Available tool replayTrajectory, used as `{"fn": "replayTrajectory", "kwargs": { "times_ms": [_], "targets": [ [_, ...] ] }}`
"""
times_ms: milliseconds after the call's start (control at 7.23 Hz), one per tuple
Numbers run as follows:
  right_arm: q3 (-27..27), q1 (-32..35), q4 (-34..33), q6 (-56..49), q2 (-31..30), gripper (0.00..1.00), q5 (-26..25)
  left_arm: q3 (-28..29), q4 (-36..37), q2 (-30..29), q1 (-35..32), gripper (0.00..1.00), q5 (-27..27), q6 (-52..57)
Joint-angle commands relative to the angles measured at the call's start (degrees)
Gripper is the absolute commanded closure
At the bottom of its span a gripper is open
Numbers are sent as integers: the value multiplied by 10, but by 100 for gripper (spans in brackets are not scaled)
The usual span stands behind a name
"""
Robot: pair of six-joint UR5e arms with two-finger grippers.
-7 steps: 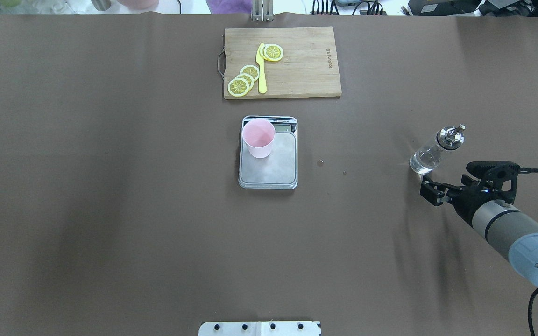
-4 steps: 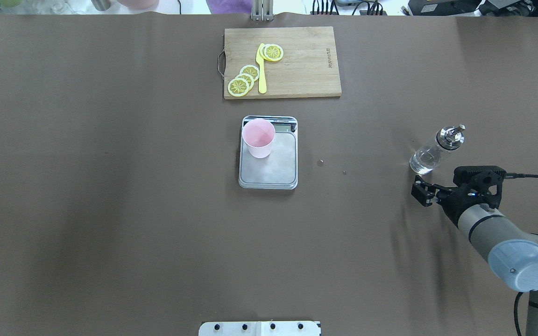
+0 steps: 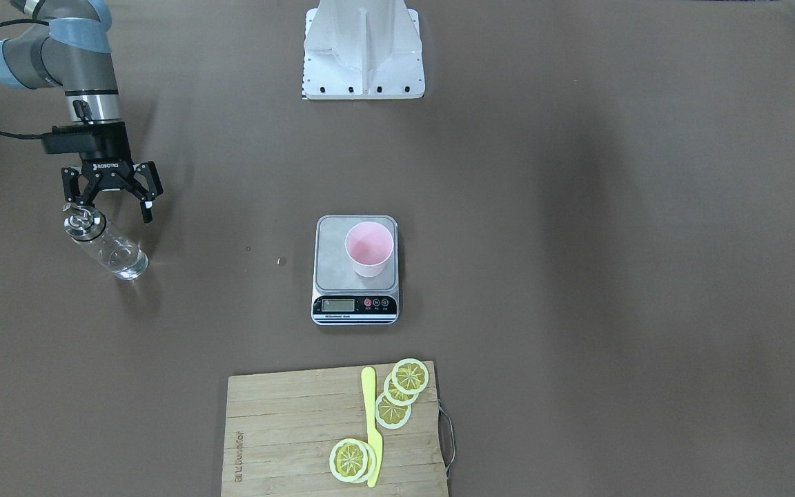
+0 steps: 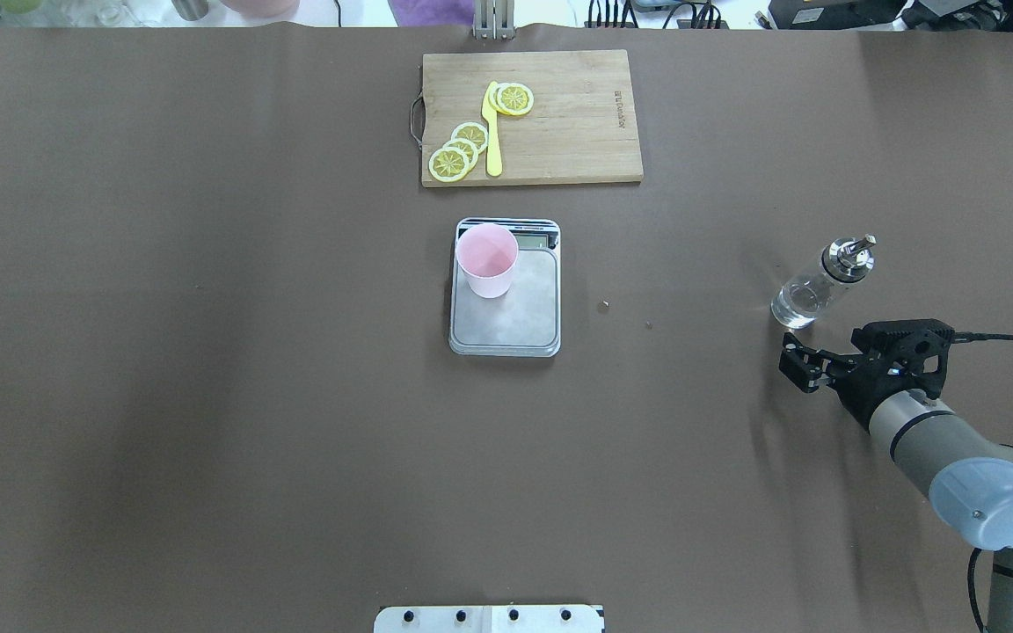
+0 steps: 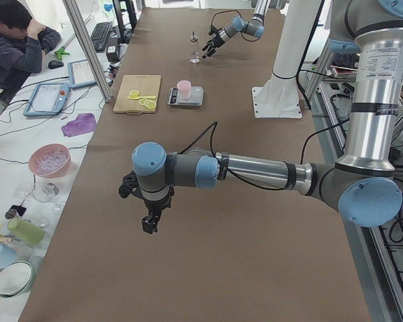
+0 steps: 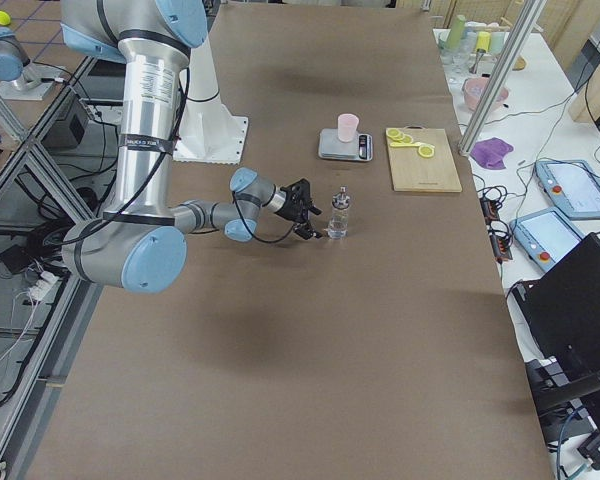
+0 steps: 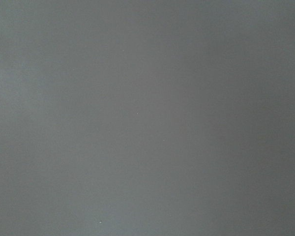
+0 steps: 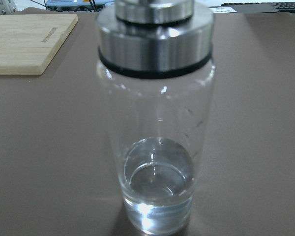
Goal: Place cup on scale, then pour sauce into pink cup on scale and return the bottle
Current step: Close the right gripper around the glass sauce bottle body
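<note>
The pale pink cup (image 4: pixel 487 259) stands upright on the far-left part of the scale (image 4: pixel 515 321), also in the front view, cup (image 3: pixel 369 250) on scale (image 3: pixel 332 241). The glass bottle (image 4: pixel 810 290) with silver spout cap stands on the table at the right, holding a little clear sauce (image 8: pixel 157 187) at its bottom. My right gripper (image 3: pixel 109 207) is open and empty, just on the robot's side of the bottle (image 3: pixel 104 245), not touching it. My left gripper (image 5: pixel 148 218) shows only in the left side view, above bare table; I cannot tell whether it is open or shut.
A wooden cutting board (image 4: pixel 559 132) with lemon slices and a yellow knife lies beyond the scale. Two small specks (image 4: pixel 604 305) lie on the brown table between scale and bottle. The robot's white base (image 3: pixel 363 55) is at the near edge.
My right gripper has moved slightly down beside the bottle, staying open. The bottle, cup and scale have not moved.
</note>
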Motion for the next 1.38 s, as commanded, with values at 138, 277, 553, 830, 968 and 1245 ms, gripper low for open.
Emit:
{"fn": "replayTrajectory", "kwargs": {
  "times_ms": [138, 277, 553, 830, 968, 1245],
  "targets": [
    [-6, 4, 8, -31, 0, 0, -16, -2, 0, -1, 0, 2, 0, -1],
    [-6, 8, 9, -36, 3, 0, -16, -3, 0, -1, 0, 2, 0, -1],
    [-11, 19, 8, -50, 19, 0, -14, -3, 0, -1, 0, 2, 0, -1],
    [-14, 37, 8, -64, 20, 0, -10, -3, 0, -1, 0, 2, 0, -1],
    [-21, 41, 8, -65, 34, 0, -9, -3, 0, -1, 0, 2, 0, -1],
    [-76, 57, 10, -65, 86, 0, -8, -3, -1, -1, 0, 2, 0, -1]
  ]
}}
